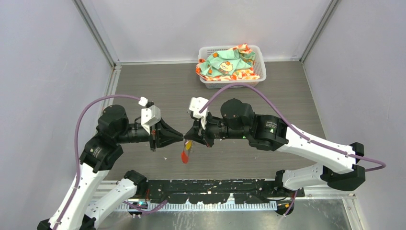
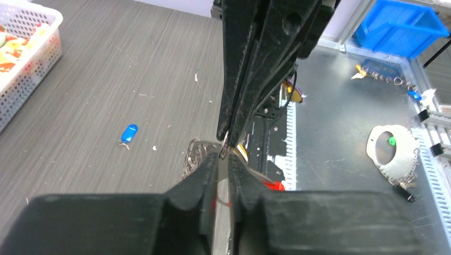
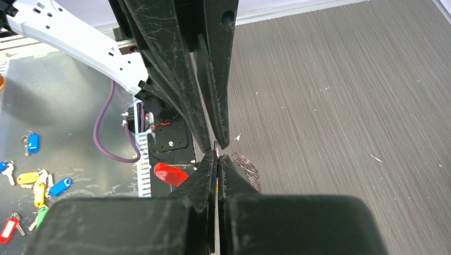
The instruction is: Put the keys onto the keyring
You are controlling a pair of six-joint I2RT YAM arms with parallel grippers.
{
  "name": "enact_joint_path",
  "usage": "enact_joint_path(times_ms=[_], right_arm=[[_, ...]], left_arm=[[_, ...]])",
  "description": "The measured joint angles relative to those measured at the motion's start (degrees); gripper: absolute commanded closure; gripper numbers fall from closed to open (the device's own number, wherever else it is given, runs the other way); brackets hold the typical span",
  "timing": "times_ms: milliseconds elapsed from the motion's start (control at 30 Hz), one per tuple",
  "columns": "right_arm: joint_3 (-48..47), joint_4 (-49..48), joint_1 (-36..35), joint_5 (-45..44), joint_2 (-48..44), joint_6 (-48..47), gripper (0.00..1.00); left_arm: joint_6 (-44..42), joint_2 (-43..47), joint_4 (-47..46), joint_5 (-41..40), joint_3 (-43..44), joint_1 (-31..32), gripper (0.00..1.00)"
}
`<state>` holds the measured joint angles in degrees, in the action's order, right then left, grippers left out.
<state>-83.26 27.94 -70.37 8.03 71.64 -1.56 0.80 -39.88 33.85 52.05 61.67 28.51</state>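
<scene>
Far across table [image 1: 287, 96]: basket [image 1: 230, 84] holding patterned cloth [image 1: 225, 64]; blue-tagged key [image 2: 129, 133] loose.

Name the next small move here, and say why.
Probably hold the left gripper steady and nudge the right gripper slightly along the keyring: both are tip to tip at its thin metal, only the right one shut on it, the red tag hanging, the blue-tagged key lying untouched.

Robot lab test cell: plain white walls [image 1: 43, 72] w/ alum. frame posts [image 1: 95, 33], grey wood-look table [image 1: 158, 86], robot arms [image 1: 268, 132] bolted at front, blue parts bin [image 2: 401, 24] & spare colour key tags [image 3: 37, 183] on steel bench [image 2: 340, 133].
</scene>
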Motion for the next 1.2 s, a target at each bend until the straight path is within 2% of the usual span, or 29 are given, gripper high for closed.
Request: enact_joint_path(times_ms=[33,133,400,500,767,1200], right_arm=[[-0.13,0.57,0.00,0.02,0.04,-0.02,0.99],[-2.12,4.26,0.28,0.11,0.79,-0.31,0.99],[-11.91,15.32,0.37,2.45,7.06,-2.86,0.99],[-14.56,18.62,0.37,3.28,9.27,-3.76,0.99],[-17.00,22.73,0.37,4.68,10.88,-4.92,0.99],[-21.94,26.47,0.42,6.29,14.03,-5.90,0.99]], left_arm=[[-0.81,-0.13,0.37,0.07,0.02,0.00,0.67],[-3.67,-0.83,3.39,0.57,0.33,0.00,0.60],[-15.08,-8.04,14.27,3.96,9.09,-0.02,0.61],[-19.15,-10.01,17.25,5.18,11.65,0.00,0.62],[-26.34,-11.76,23.19,7.08,12.15,0.00,0.79],[-28.52,-12.13,24.33,8.07,12.48,-0.02,0.80]])
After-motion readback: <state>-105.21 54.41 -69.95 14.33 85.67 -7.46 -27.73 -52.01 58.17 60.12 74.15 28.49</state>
